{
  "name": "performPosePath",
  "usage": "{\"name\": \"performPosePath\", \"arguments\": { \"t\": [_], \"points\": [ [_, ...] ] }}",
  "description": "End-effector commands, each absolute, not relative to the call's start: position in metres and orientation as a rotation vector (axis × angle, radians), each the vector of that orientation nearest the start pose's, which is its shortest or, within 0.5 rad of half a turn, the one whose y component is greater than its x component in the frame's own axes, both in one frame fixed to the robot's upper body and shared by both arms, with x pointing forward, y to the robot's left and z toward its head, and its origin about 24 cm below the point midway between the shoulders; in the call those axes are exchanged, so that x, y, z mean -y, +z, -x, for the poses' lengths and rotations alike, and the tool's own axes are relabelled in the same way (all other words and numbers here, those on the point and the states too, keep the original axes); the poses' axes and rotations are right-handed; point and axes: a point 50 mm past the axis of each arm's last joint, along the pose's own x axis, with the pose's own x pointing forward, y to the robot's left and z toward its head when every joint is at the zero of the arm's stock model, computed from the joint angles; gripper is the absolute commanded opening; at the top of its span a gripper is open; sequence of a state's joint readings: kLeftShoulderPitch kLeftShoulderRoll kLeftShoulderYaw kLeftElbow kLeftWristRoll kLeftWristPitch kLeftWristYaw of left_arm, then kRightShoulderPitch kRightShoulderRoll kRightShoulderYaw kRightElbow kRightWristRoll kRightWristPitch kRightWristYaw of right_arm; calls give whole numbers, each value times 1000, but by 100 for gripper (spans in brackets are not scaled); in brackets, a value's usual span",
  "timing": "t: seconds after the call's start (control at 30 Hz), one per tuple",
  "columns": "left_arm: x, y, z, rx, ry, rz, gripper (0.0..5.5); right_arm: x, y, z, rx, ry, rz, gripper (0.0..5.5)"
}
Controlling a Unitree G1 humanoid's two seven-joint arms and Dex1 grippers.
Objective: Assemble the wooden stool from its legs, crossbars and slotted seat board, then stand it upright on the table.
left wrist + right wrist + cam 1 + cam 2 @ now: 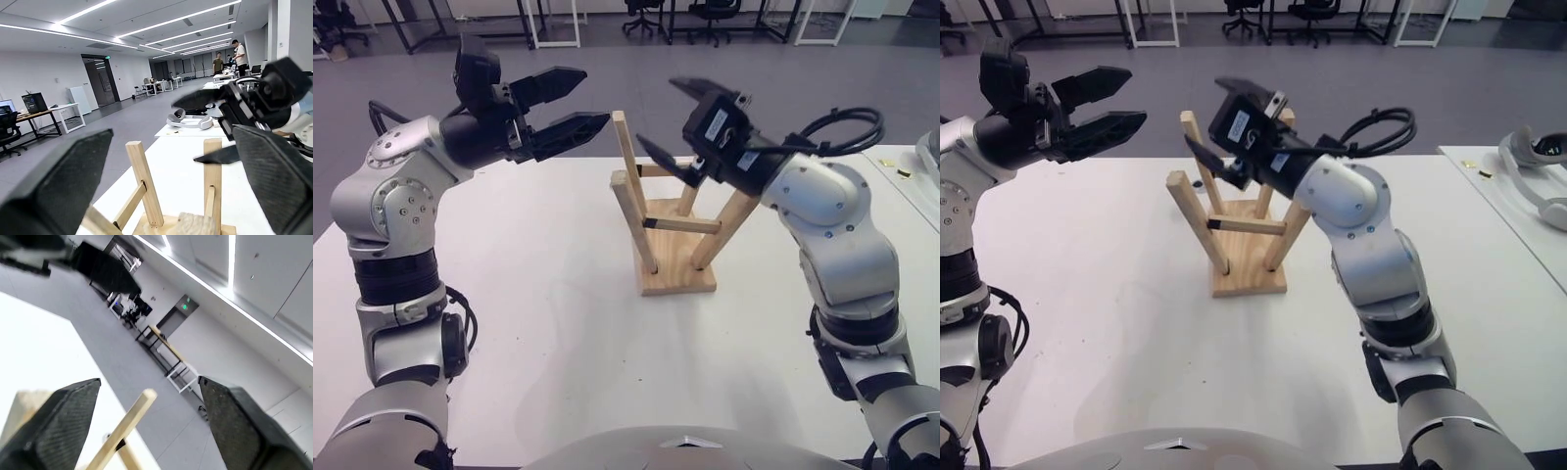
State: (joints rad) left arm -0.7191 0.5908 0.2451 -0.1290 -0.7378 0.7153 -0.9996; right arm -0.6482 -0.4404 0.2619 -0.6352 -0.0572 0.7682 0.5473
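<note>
Open-plan office lab, desks (58, 108), office chairs (710, 12), ceiling strip lights (161, 27)

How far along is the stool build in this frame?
Done: the stool looks assembled, legs and crossbars joined to the seat board, which lies on the table, legs up. In hand: nothing; left gripper and right gripper hang open by the leg tops. Left: flipping it upright.

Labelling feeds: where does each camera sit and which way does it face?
Left eye: head, looking down over both arms at the stool on the table.
Right eye: beside it, same scene.
Left wrist: behind left gripper, facing the stool and right gripper.
Right wrist: behind right gripper, facing a stool leg.
All share the stool.
</note>
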Motion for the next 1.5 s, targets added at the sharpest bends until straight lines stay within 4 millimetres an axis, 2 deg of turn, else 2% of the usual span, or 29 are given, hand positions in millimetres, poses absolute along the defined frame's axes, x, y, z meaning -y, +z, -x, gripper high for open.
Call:
{"name": "performPosePath", "arguments": {
  "t": [0.03,0.13,0.23,0.3,0.33,0.4,0.53,0.57,0.7,0.77,0.8,0.87,0.9,0.93,1.0,1.1,1.23,1.3,1.33,1.37,1.43,1.47,1.5],
  "points": [
    [-181,272,-287,272,-1187,-9,448,93,222,-267,246,618,765,373],
    [-178,274,-287,270,-1195,-13,448,91,201,-268,203,612,821,373],
    [-176,275,-288,270,-1204,-15,448,88,151,-267,50,681,838,373],
    [-174,275,-288,269,-1210,-11,448,93,108,-262,-82,711,847,373],
    [-173,274,-287,264,-1215,-14,448,97,96,-259,-124,708,828,373],
    [-172,272,-285,259,-1224,-12,448,103,91,-261,-133,682,813,373],
    [-172,270,-286,256,-1218,0,448,105,111,-275,-41,630,813,373],
    [-173,270,-287,257,-1211,3,448,104,122,-278,5,612,804,373],
    [-180,273,-295,285,-1149,13,448,97,197,-292,261,522,688,373],
    [-189,278,-307,322,-1040,27,448,100,229,-297,382,457,651,373],
    [-197,278,-318,327,-921,5,448,107,246,-300,432,401,638,373],
    [-221,272,-334,295,-617,-169,448,136,270,-307,478,273,666,373],
    [-225,273,-335,314,-539,-238,448,151,278,-310,481,218,697,373],
    [-223,277,-332,355,-525,-261,448,162,281,-312,476,179,724,373],
    [-202,298,-324,496,-613,-216,448,175,280,-314,453,155,737,373],
    [-170,322,-320,607,-755,-165,448,171,288,-311,489,188,683,373],
    [-129,353,-319,670,-920,-60,448,172,313,-308,569,182,571,373],
    [-110,363,-322,671,-981,14,448,171,316,-309,578,192,496,373],
    [-104,360,-326,635,-998,48,448,169,309,-313,545,205,470,373],
    [-96,334,-337,434,-1011,157,448,168,284,-323,435,226,472,373],
    [-79,239,-337,-47,-1078,286,448,171,213,-336,156,269,454,373],
    [-79,190,-329,-270,-1070,356,448,170,184,-333,53,301,415,373],
    [-83,152,-319,-453,-1044,445,448,167,166,-328,-9,325,378,373]
  ]
}}
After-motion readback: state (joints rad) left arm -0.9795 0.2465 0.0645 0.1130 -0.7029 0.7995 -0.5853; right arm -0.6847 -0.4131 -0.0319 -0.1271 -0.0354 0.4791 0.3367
